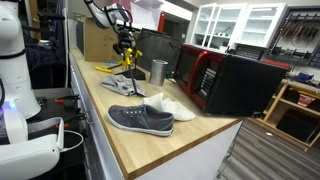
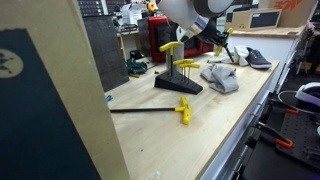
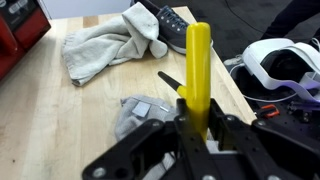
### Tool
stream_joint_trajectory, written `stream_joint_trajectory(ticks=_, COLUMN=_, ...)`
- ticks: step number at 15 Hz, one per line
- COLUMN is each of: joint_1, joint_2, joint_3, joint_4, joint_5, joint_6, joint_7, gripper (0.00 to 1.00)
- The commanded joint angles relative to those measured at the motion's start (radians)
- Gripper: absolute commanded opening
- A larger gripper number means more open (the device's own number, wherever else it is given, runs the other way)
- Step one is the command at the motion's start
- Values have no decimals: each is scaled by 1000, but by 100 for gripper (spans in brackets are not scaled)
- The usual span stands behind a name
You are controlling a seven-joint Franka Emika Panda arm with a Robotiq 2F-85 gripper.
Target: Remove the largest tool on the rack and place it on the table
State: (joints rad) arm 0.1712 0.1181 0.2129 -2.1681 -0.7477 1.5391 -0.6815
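My gripper is shut on the yellow handle of the largest tool; its dark metal end points down at a slant. In both exterior views the gripper hangs in the air just above and beside the black rack, which holds shorter yellow-handled tools. The light-wood table lies below. In the wrist view a grey cloth item is directly under the gripper.
Another yellow-handled tool with a long dark shaft lies flat on the table beyond the rack. A steel cup, a white towel, a grey shoe and a red-and-black microwave stand nearby. The table's edge is close.
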Motion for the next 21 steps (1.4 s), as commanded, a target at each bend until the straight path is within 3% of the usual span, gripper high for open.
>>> stream_joint_trajectory(ticks=1, joint_1=-1, joint_2=-25, joint_3=-7, joint_4=-21, joint_5=-62, joint_6=2, joint_7=-24, gripper=6)
stream_joint_trajectory(ticks=4, joint_1=-9, joint_2=-28, joint_3=-13, joint_4=-29, joint_5=-98, joint_6=7, joint_7=-24, gripper=6)
stream_joint_trajectory(ticks=5, joint_1=-11, joint_2=-29, joint_3=-14, joint_4=-31, joint_5=-104, joint_6=7, joint_7=-25, gripper=19)
stream_joint_trajectory(ticks=6, joint_1=-13, joint_2=-30, joint_3=-15, joint_4=-34, joint_5=-107, joint_6=10, joint_7=-24, gripper=48)
stream_joint_trajectory(ticks=8, joint_1=-16, joint_2=-33, joint_3=-19, joint_4=-38, joint_5=-107, joint_6=13, joint_7=-26, gripper=54)
stream_joint_trajectory(ticks=14, joint_1=-33, joint_2=-47, joint_3=-32, joint_4=-27, joint_5=-66, joint_6=19, joint_7=-19, gripper=100)
stream_joint_trajectory(ticks=17, joint_1=-43, joint_2=-55, joint_3=-41, joint_4=-6, joint_5=-23, joint_6=19, joint_7=-11, gripper=100)
stream_joint_trajectory(ticks=21, joint_1=-61, joint_2=-87, joint_3=-55, joint_4=61, joint_5=161, joint_6=30, joint_7=-36, gripper=100)
